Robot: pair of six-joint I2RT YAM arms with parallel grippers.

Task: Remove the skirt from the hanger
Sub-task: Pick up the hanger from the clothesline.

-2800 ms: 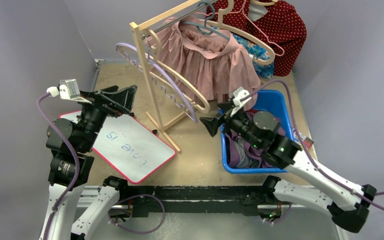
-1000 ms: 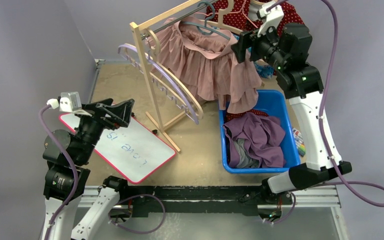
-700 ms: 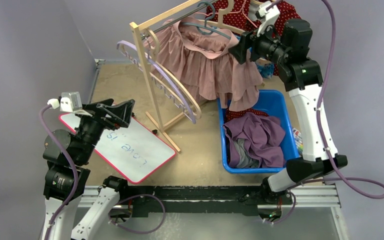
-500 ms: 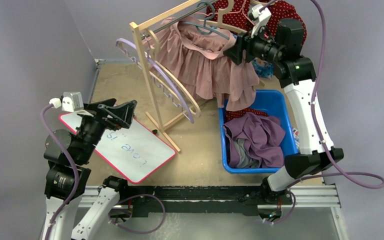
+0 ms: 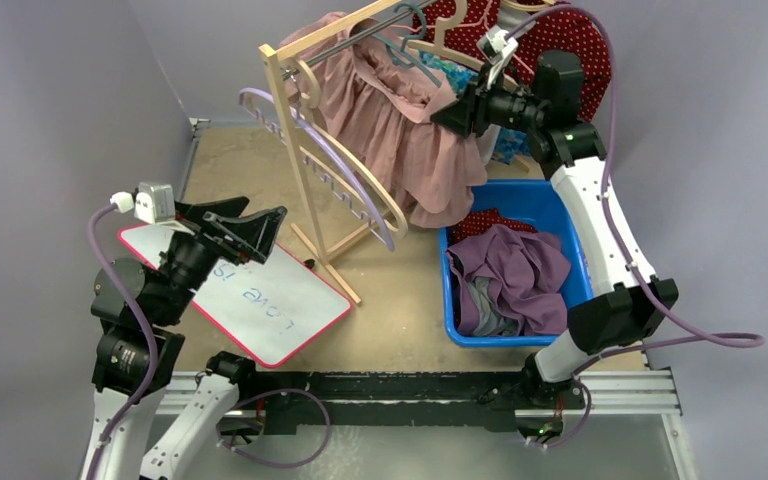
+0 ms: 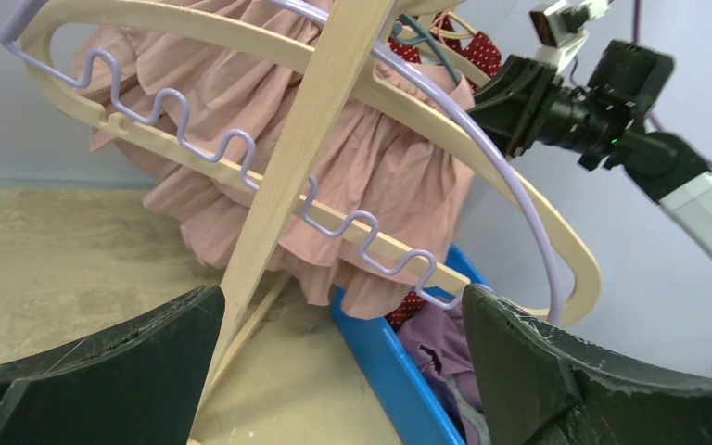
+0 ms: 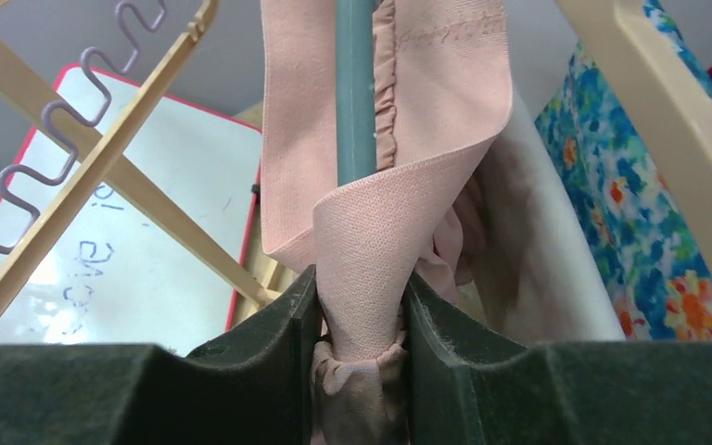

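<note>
The pink skirt [image 5: 400,115] hangs from a grey-blue hanger [image 5: 412,55] on the wooden rack [image 5: 285,105]. My right gripper [image 5: 442,115] is raised at the skirt's right upper edge. In the right wrist view it [image 7: 362,311] is shut on a fold of the elastic waistband [image 7: 380,222], with the hanger's bar [image 7: 356,93] running straight up above the fold. The skirt [image 6: 371,176] also fills the left wrist view behind the rack. My left gripper [image 5: 250,228] hovers open and empty over the whiteboard, left of the rack.
A blue bin [image 5: 563,205] with purple and grey clothes sits under the skirt's right hem. Empty beige and lilac hangers [image 5: 360,185] lean on the rack. A red dotted garment [image 5: 575,45] and floral fabric [image 7: 640,185] hang behind. A whiteboard [image 5: 270,300] lies at the left.
My right gripper moved up and toward the rack and its jaws closed onto the skirt's waistband. The skirt bunched up and swung left, off the bin. The left arm barely moved.
</note>
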